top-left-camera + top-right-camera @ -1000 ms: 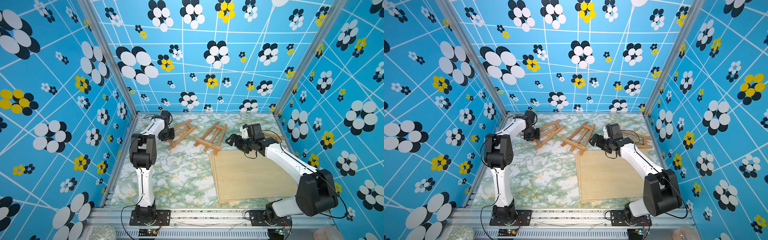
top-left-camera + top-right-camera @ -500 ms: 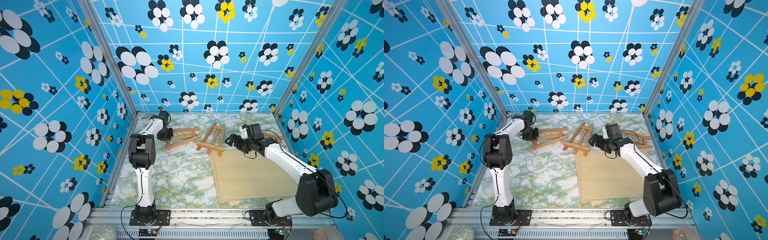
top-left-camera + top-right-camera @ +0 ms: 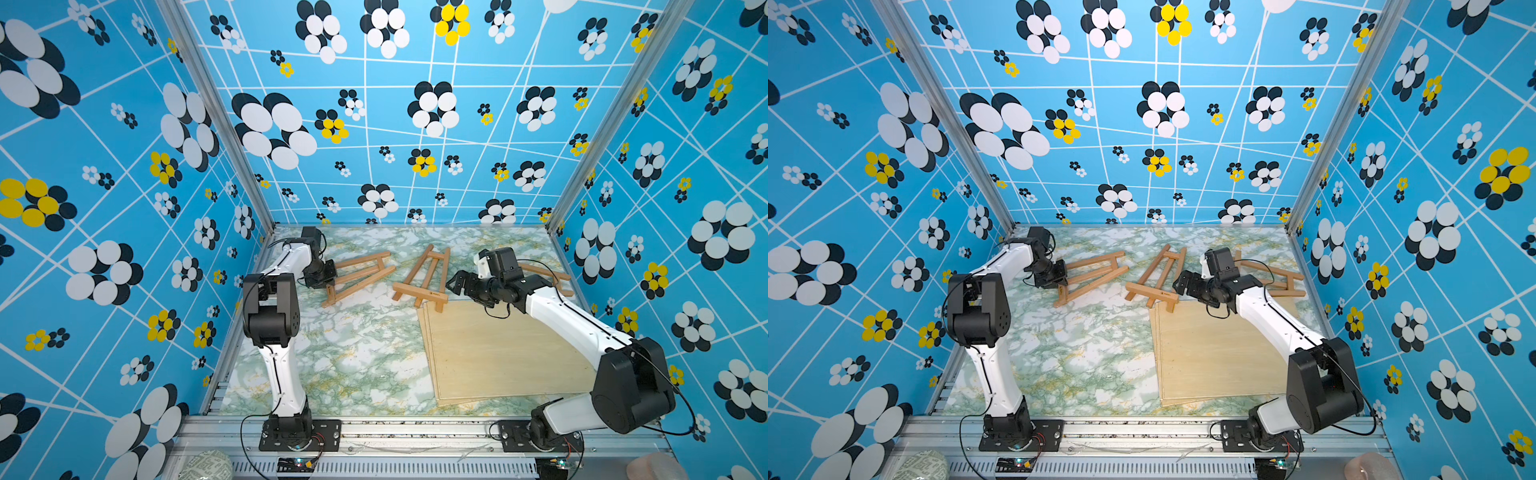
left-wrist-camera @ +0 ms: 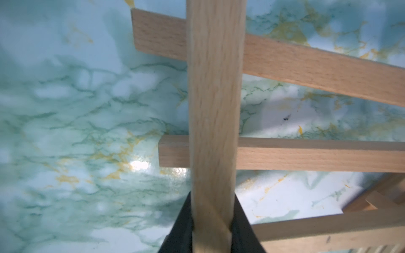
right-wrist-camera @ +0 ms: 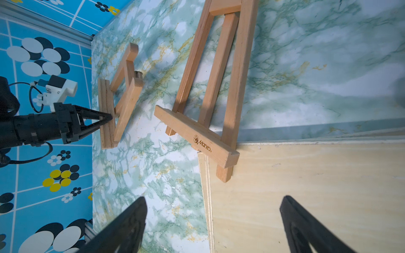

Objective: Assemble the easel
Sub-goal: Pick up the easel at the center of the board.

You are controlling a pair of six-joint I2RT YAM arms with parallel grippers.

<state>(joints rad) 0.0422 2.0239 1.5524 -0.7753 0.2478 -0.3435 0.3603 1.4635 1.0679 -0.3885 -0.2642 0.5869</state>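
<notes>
Left wrist view: left hand [image 4: 212, 210] pinched tight on easel crossbar [image 4: 215, 98], its legs [image 4: 317, 65] over the table [image 4: 76, 109]. Right hand [image 5: 213, 198] wide open, empty; second easel [image 5: 197, 135] just ahead, foot on plywood [image 5: 306, 186].

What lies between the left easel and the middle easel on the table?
Nothing: bare tabletop separates the left easel from the middle easel, as both top views show.
</notes>
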